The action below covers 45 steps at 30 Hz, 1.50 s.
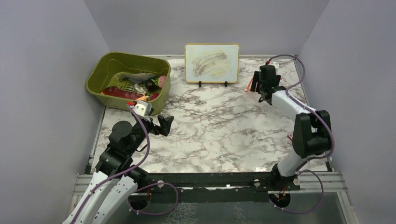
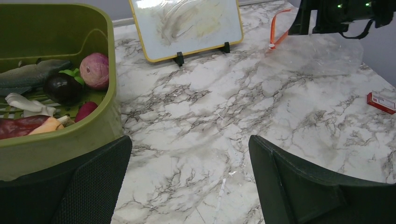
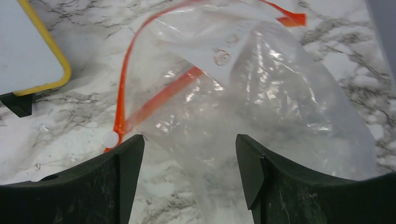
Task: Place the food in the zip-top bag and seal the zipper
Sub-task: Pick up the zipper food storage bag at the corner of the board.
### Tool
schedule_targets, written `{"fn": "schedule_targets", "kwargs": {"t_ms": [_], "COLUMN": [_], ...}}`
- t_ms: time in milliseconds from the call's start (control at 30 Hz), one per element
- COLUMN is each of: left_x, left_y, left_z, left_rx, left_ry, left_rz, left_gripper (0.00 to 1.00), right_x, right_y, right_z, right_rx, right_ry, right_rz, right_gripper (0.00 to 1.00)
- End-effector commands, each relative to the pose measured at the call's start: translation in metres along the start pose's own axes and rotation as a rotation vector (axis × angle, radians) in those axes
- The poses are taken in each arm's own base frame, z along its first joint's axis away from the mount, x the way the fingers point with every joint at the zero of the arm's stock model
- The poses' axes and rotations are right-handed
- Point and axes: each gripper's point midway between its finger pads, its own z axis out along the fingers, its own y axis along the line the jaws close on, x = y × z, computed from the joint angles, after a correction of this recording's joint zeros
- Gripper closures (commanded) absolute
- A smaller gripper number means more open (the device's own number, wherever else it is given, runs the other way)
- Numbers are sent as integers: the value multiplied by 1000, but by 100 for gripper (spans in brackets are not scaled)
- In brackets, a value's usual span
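The food (image 1: 140,87) lies in the olive-green bin (image 1: 99,71) at the back left. The left wrist view shows a grey fish (image 2: 32,74), a dark purple piece (image 2: 60,87), a pink-purple ball (image 2: 94,70) and a dark red piece of meat by an orange-tan drumstick. The clear zip-top bag (image 3: 280,107) lies empty at the back right, its orange-red zipper (image 3: 122,88) open and curved. My right gripper (image 3: 189,140) is open, low over the bag's near edge, with film between the jaws. My left gripper (image 2: 190,140) is open and empty over bare marble beside the bin.
A yellow-framed board (image 1: 212,63) stands on black feet at the back centre. A small red box (image 2: 380,102) lies on the marble table (image 1: 219,126) near the right arm. Grey walls close in three sides.
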Motion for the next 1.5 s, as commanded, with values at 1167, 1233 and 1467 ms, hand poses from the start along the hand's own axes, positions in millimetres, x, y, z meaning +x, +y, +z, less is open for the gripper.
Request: {"fn": "schedule_targets", "kwargs": {"t_ms": [1167,1233,1467], "left_x": [1,2,-8], "left_y": [-12,-18,-52], "left_z": [5,7,15], "left_rx": [28,30,141], "left_ry": [28,53,112], "left_rz": [-134,-239,-535], "left_gripper": [17,23,32], "right_x": [77,74,60], "right_y": [147,154,165], "right_z": [-162,-187,-269], "right_rx": [-1044,-1144,-1419], "right_ry": [49,11,-208], "right_rz": [-197,-205,-272], "right_gripper": [99,99,99]}}
